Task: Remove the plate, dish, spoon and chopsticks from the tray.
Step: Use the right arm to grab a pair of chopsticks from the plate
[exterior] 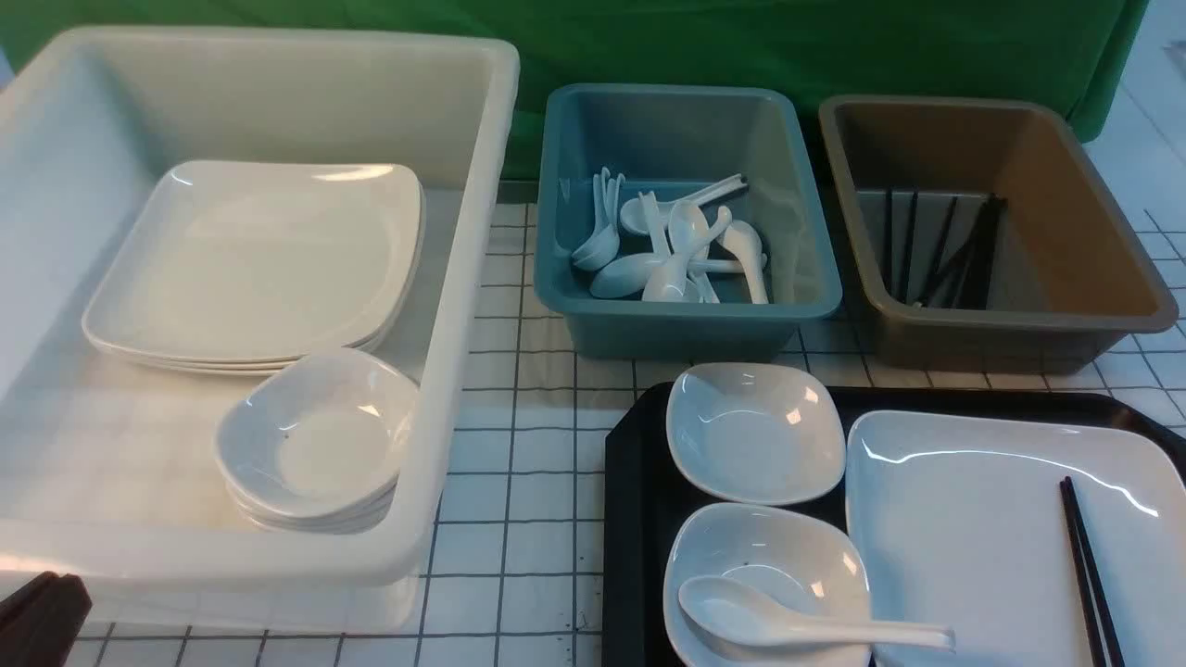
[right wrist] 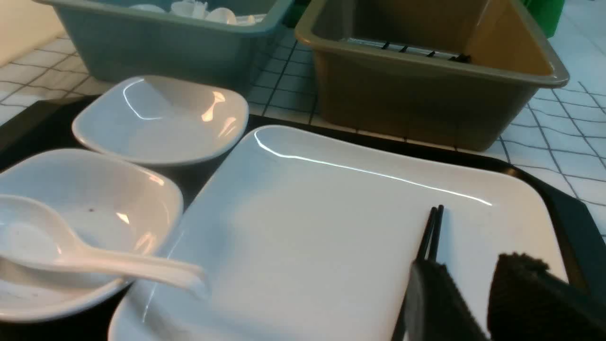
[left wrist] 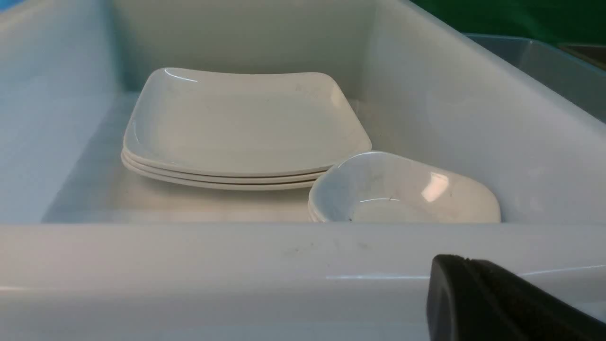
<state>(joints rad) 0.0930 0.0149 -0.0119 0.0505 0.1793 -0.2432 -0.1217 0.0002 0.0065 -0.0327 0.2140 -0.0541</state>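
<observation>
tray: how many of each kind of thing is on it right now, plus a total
On the tray:
large plate: 1
small dishes: 2
spoon: 1
chopsticks: 2 (one pair)
total: 6

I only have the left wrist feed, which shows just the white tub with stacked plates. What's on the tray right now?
Observer: Nothing is cleared: the plate, two small dishes, spoon and chopsticks all sit on the tray.
Operator: Where exactly is the spoon?
Observer: Its bowl rests in the nearer dish, with the handle reaching over the plate's rim.
Operator: And the right gripper?
Observer: The right gripper is open, close to the chopsticks lying on the plate.
</observation>
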